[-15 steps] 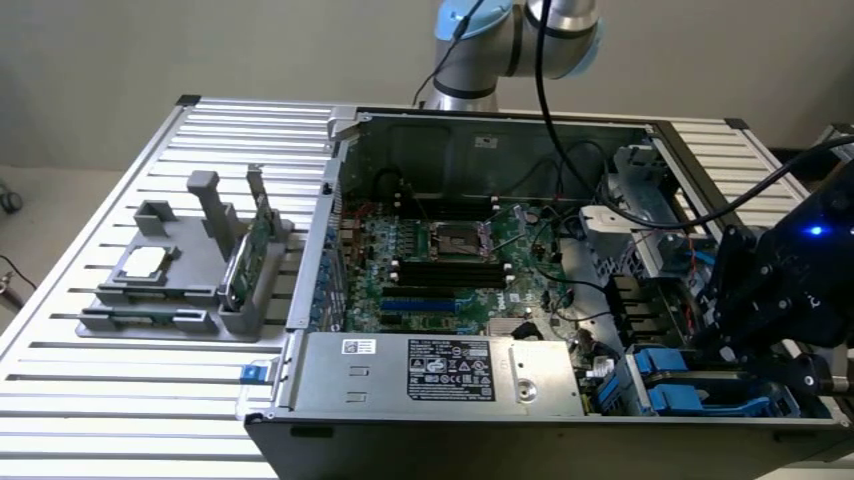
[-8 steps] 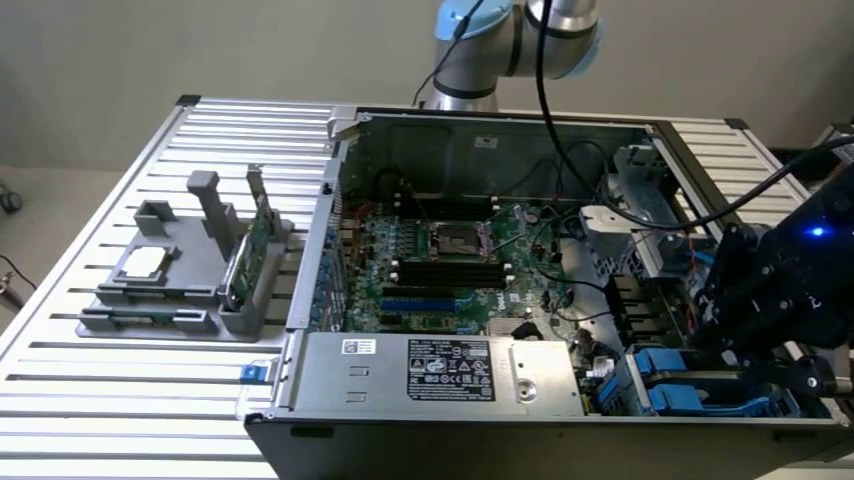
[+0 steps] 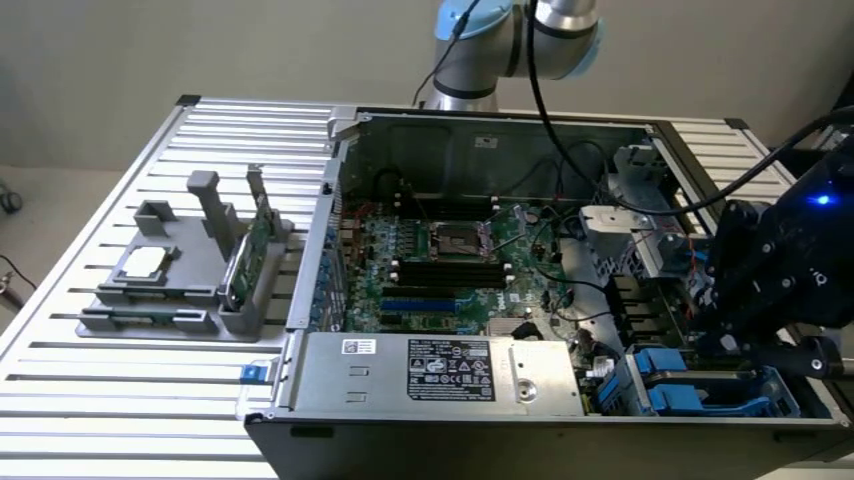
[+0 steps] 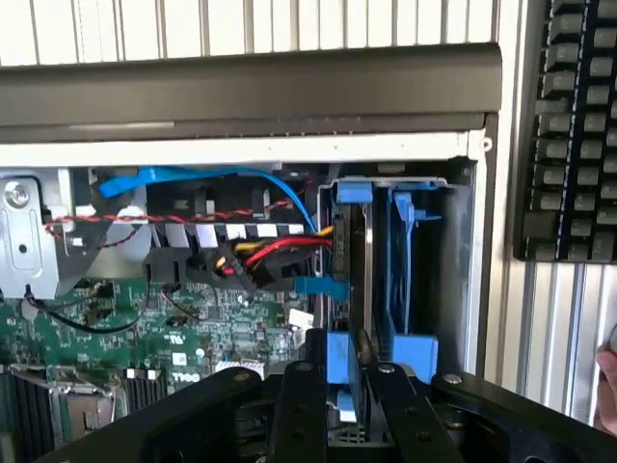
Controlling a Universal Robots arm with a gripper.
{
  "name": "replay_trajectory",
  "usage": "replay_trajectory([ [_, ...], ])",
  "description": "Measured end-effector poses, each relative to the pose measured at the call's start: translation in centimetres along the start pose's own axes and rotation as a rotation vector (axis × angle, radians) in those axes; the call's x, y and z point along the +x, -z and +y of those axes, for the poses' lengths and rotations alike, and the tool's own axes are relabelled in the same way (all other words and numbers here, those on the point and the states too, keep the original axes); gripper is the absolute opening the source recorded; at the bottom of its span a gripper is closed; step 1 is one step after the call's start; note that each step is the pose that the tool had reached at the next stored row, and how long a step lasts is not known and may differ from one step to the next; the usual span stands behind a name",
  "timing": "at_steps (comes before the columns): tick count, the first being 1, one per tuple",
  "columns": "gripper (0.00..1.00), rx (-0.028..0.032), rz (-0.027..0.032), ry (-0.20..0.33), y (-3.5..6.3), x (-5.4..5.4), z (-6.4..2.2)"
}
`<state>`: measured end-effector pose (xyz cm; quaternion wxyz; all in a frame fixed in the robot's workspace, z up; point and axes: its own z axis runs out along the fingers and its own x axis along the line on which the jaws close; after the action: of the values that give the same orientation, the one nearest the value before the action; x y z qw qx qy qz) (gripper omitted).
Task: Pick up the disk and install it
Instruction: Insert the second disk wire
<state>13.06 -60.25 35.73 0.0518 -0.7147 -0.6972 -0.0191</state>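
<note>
Setting: slatted metal workbench [image 3: 80, 330] against a plain pale wall, carrying an open computer case [image 3: 534, 300] laid on its side, used here as the landmark.

Case interior: green motherboard [image 3: 441, 260] on the floor of the case; grey power supply with label [image 3: 447, 370] along the case's near edge; drive bay [image 4: 410, 251] in the case corner at the exterior view's right, lined with blue plastic rails.

Disk [image 4: 359, 260]: standing on edge inside the drive bay, its blue carrier [image 4: 354, 192] showing at the ends; red, yellow and blue cables [image 4: 280, 253] run up to it from the motherboard side.

Gripper [image 4: 342, 371]: black, at the end of the arm, poised over the drive bay; its fingers [image 4: 307, 386] stand narrowly parted on either side of the disk's near blue end. Whether they press on it cannot be told.

Outside the case, exterior view's left: grey parts stand [image 3: 174, 290] holding a square silver chip [image 3: 144, 263] and an upright green circuit card [image 3: 254, 250].

Beyond the case's bay side: black keyboard [image 4: 574, 125] on the workbench
</note>
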Motion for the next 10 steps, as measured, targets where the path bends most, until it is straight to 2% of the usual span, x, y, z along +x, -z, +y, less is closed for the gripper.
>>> replay_trajectory([
  [4, 0.25, 0.0000, -0.0001, 0.000, 0.12, 0.3, -1.53],
  [8, 0.11, -0.0012, -0.0002, 0.000, 0.15, 0.4, -1.67],
  [10, 0.11, -0.0012, -0.0001, 0.000, 0.15, 0.4, -1.67],
])
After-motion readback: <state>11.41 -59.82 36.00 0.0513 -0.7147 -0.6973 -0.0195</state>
